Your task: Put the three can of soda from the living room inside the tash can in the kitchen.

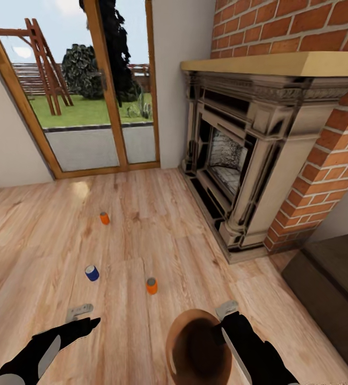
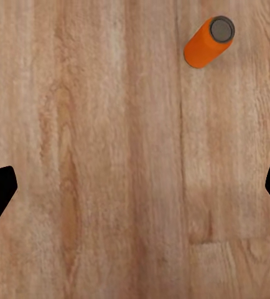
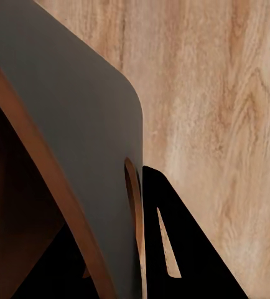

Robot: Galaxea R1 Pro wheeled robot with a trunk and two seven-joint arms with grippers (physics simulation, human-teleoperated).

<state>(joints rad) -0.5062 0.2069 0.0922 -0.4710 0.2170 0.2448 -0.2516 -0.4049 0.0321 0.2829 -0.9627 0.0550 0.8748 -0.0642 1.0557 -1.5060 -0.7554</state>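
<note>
Three cans of soda stand apart on the living room's wood floor: an orange can (image 1: 105,218) farthest off, a dark blue can (image 1: 92,273) in the middle, and a second orange can (image 1: 152,285) nearest. My left gripper (image 1: 83,315) (image 2: 135,187) hovers open over bare floor short of the blue can, with an orange can (image 2: 208,42) off beyond its fingers. My right gripper (image 1: 224,315) (image 3: 119,261) is shut on the rim of the tash can (image 1: 187,326) (image 3: 66,124), one finger (image 3: 172,249) outside its wall. The bin's copper-brown inside faces up.
An ornate stone fireplace (image 1: 238,160) with a brick wall stands to the right. A dark sofa corner (image 1: 329,278) sits at the near right. Wood-framed glass doors (image 1: 99,107) close the far side. Open floor lies between the cans.
</note>
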